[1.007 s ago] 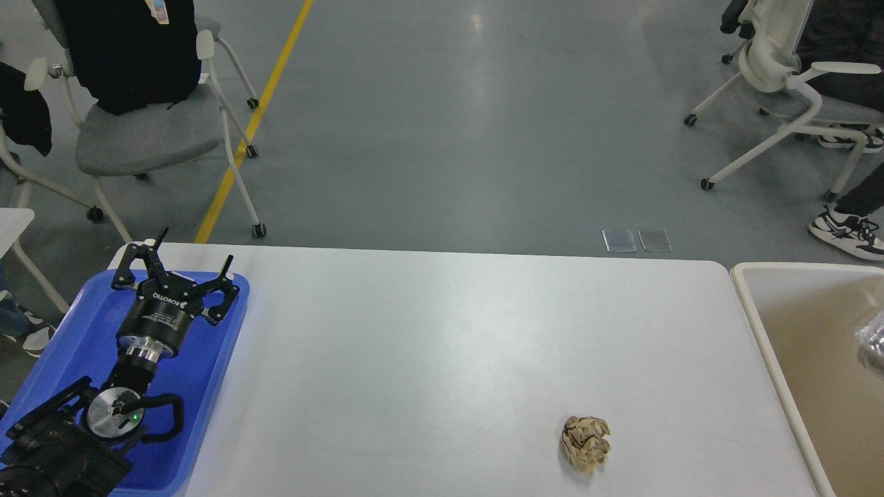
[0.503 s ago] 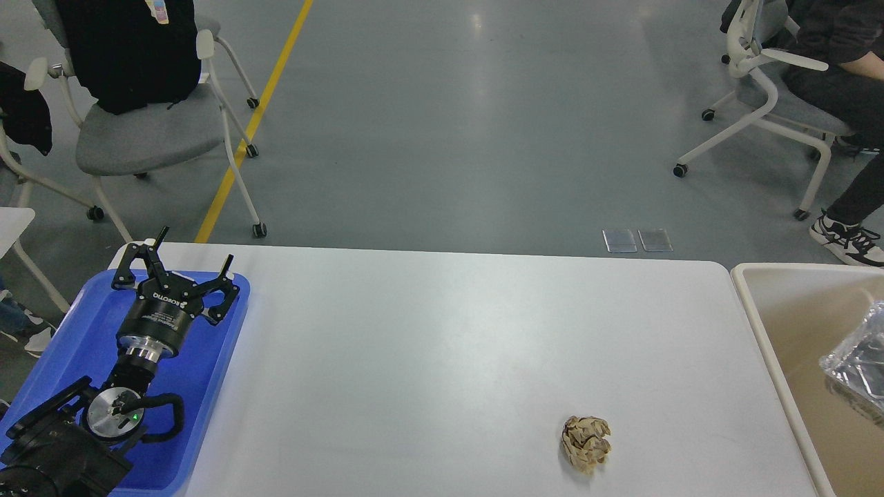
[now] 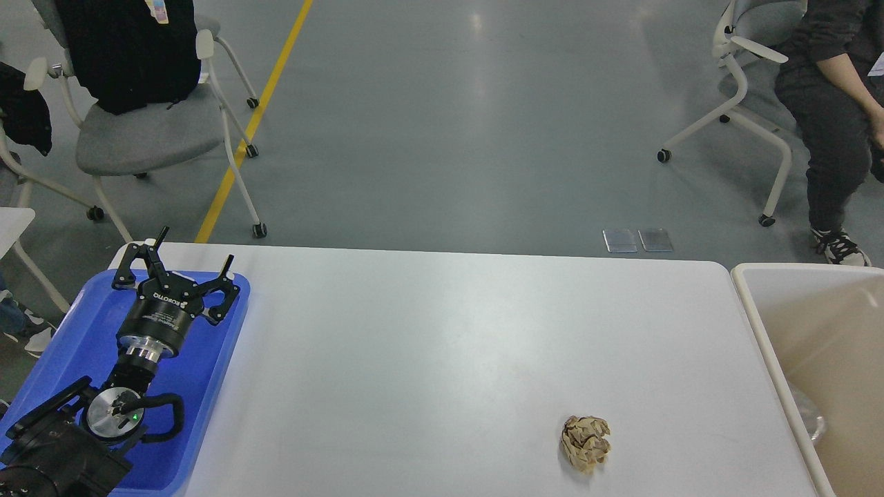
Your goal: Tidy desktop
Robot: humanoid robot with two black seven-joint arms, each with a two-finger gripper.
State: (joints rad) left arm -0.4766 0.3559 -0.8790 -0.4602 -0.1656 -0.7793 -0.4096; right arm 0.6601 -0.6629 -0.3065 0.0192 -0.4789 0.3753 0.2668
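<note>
Grey floor and wheeled chairs lie beyond the white desktop [image 3: 428, 345], whose long axis runs left to right. Near its front right corner sits a crumpled paper ball [image 3: 585, 442], probably light and soft, best pinched across its middle. At the left edge, above a blue tray [image 3: 62, 359], the left gripper [image 3: 181, 266] hangs spread wide, empty.

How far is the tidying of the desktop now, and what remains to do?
Mostly done: the desktop is bare apart from one crumpled paper ball near its right front. Nothing is in hand: the left end effector hangs open and empty over the blue tray. Left to do: the ball, probably into the beige bin beside it. The right end effector is not in view.
</note>
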